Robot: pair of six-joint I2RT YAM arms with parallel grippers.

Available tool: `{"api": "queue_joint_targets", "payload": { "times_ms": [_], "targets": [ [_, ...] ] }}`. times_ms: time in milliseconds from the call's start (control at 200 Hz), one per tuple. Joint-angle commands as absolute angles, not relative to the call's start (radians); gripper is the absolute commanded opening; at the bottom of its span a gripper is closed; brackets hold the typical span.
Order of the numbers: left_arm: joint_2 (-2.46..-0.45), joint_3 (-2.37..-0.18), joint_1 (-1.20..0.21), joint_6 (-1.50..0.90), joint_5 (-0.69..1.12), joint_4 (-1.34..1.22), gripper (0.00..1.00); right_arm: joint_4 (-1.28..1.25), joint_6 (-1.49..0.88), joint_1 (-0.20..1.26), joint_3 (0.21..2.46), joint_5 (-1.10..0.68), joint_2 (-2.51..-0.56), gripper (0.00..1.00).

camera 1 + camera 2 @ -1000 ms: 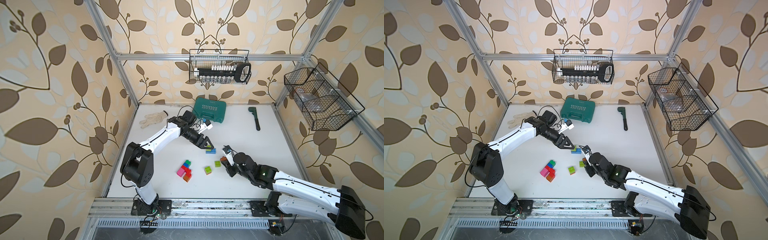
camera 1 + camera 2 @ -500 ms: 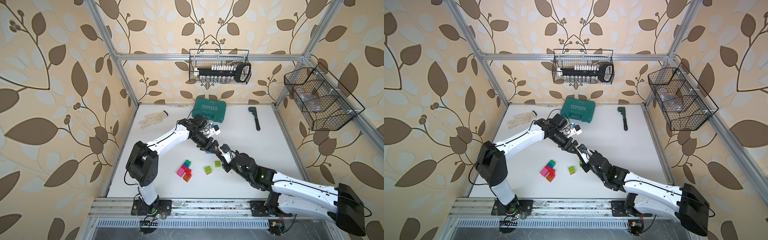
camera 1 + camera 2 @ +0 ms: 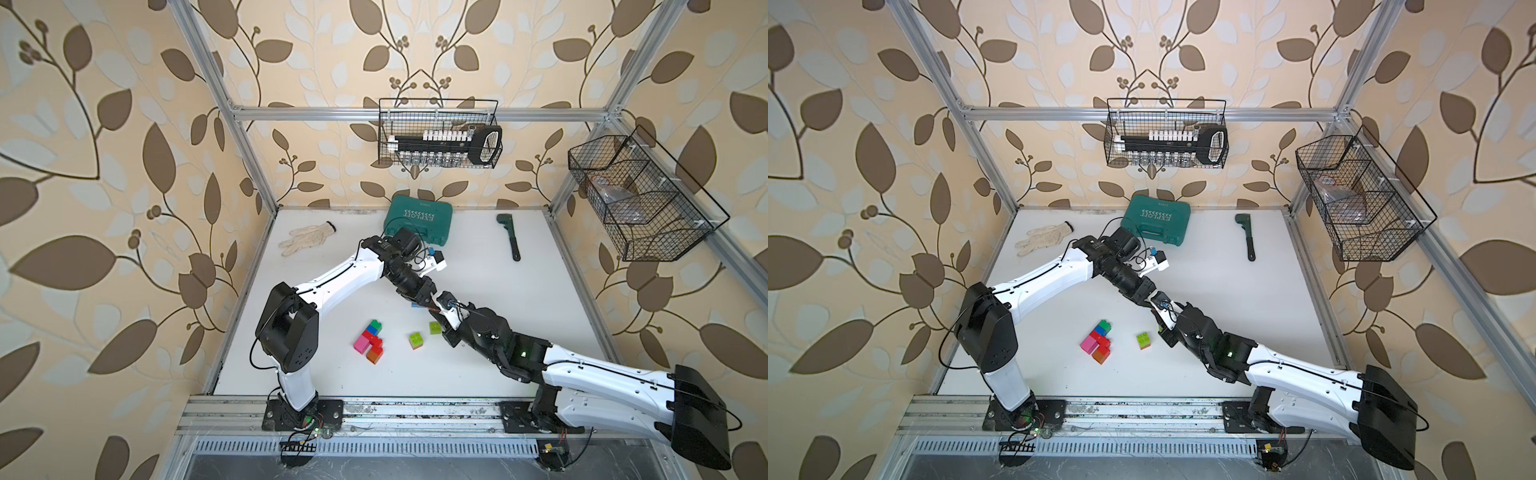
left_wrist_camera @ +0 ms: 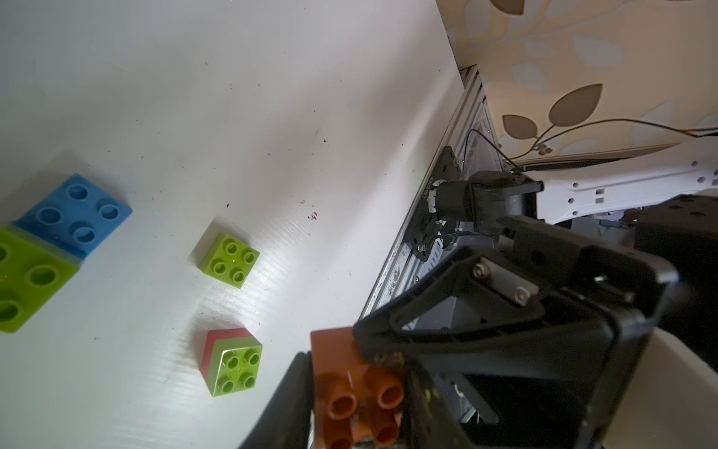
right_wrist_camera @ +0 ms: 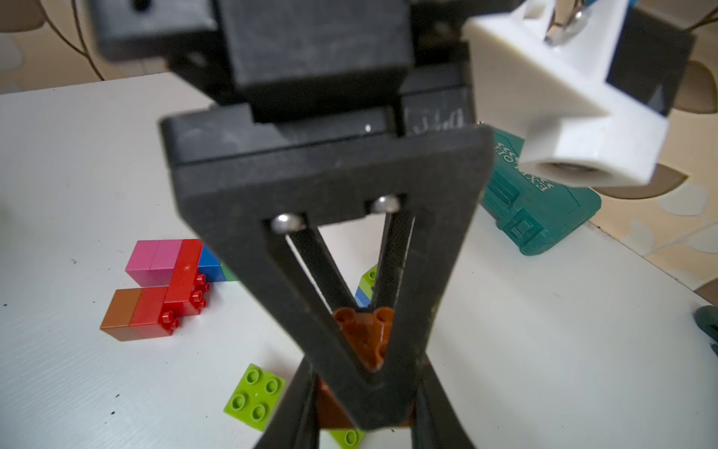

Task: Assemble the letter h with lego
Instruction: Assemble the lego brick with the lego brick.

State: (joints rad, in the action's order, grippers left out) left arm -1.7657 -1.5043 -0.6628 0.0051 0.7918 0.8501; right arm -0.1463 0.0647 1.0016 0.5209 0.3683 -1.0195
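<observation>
Across the white table (image 3: 478,365), two arms reach from the near rail and meet tip to tip at mid-table, where the left gripper (image 3: 1152,300) and the right gripper (image 3: 1161,309) are each clamped on the same orange brick (image 4: 355,388). A black wire basket (image 3: 440,165) hangs on the back wall. Below it lies a teal case (image 3: 419,218), with a pale glove (image 3: 307,240) to one side and a dark green wrench (image 3: 509,237) to the other. Nearer the rail, a joined cluster (image 3: 370,343) of pink, red, blue, green and orange bricks lies flat, well apart from the grippers. Between cluster and grippers stand a lime-on-red stack (image 4: 233,361) and a single lime brick (image 4: 229,259), apart from one another; a lime-on-blue pair (image 4: 27,272) lies just beside the left gripper. Smallest, the orange brick hangs above the surface: studs toward the left wrist camera, flanked by the left fingers (image 4: 289,388), its body wedged between the right fingers (image 5: 439,423).
</observation>
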Motion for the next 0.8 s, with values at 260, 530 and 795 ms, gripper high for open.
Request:
{"api": "queue_joint_targets", "payload": {
  "times_ms": [260,530,795],
  "targets": [
    [-1.802,-1.577,-0.71,0.096,0.796,0.925,0.15,-0.073,-0.03,1.008,0.501,0.42,-0.922,0.52],
    [-1.858,-1.595,-0.721,0.233,0.606,0.861,0.15,0.093,-0.314,0.927,0.381,0.229,-0.748,0.68],
    [-1.869,-1.492,-0.782,0.511,0.497,0.779,0.18,0.237,-0.604,0.439,0.332,-0.158,-0.685,0.79]
  ]
}}
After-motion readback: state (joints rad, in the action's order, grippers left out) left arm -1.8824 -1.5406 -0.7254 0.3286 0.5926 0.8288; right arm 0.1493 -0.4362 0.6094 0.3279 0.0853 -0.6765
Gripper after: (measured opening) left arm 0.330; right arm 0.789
